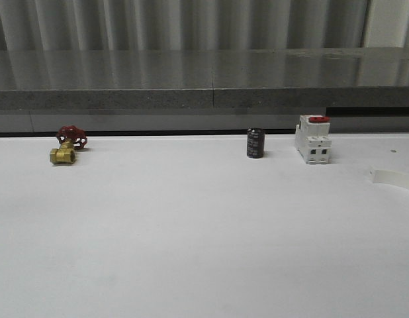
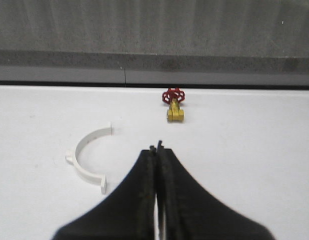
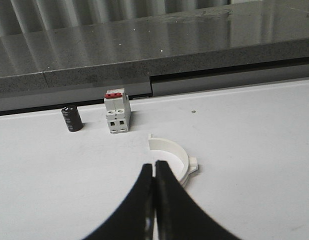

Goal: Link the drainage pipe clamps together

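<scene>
We held the left gripper (image 2: 157,148) well above the white table (image 1: 191,232), fingers pressed together, gripping nothing. One clamp half-ring (image 2: 88,159) lay flat just beside it, w/ the brass valve w/ red handwheel (image 2: 174,105) further back. The right gripper (image 3: 154,167) was likewise clenched on nothing; the 2nd clamp half (image 3: 172,159) sat just beyond its tips. The breaker (image 3: 117,112) and black capacitor (image 3: 71,119) stood behind, near the wall.

Two white plastic half-ring clamps (image 2: 89,157) (image 3: 172,160), one brass valve with a red handwheel (image 1: 67,146), one black cylindrical capacitor (image 1: 255,143), one white boxy breaker with a red switch (image 1: 313,139).
</scene>
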Robot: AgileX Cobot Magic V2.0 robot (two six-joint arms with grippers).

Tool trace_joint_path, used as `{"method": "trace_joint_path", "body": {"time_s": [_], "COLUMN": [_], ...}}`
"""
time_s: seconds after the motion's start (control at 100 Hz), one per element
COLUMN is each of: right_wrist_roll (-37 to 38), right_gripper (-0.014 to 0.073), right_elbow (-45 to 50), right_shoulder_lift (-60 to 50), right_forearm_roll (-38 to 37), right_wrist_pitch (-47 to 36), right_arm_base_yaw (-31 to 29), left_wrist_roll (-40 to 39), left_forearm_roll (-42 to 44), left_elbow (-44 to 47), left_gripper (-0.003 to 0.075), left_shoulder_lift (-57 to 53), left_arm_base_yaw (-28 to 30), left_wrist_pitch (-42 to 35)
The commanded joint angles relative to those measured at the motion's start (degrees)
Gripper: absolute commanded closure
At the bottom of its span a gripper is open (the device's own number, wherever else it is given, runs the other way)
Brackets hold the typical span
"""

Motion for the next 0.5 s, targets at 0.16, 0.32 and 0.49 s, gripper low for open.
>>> {"method": "trace_joint_path", "body": {"time_s": [0.16,0.32,0.49], "right_wrist_roll": [-0.1,-0.1,-0.1], "right_gripper": [0.0662,0.0662,0.0662], "right_elbow": [-0.84,-0.84,-0.84], "right_shoulder_lift": [-1.22,-1.22,-1.22], "right_forearm_roll": [-0.78,-0.78,-0.78], "right_wrist_pitch": [-4.54,-4.54,-4.54], "right_arm_base_yaw": [-0.42,-0.42,-0.42], "left_wrist_roll": [0.0,0.0,0.0], "left_forearm_roll": [-3.77,-5.61,-5.61], "left_elbow": [-13.12,-14.6,-14.6], "left_gripper": [0.074,0.074,0.0738], "left_shoulder_lift": [12.87,16.37,17.85], "left_arm_base_yaw": [0.17,0.17,0.17], "left_wrist_pitch": [7.16,7.92,9.2]}}
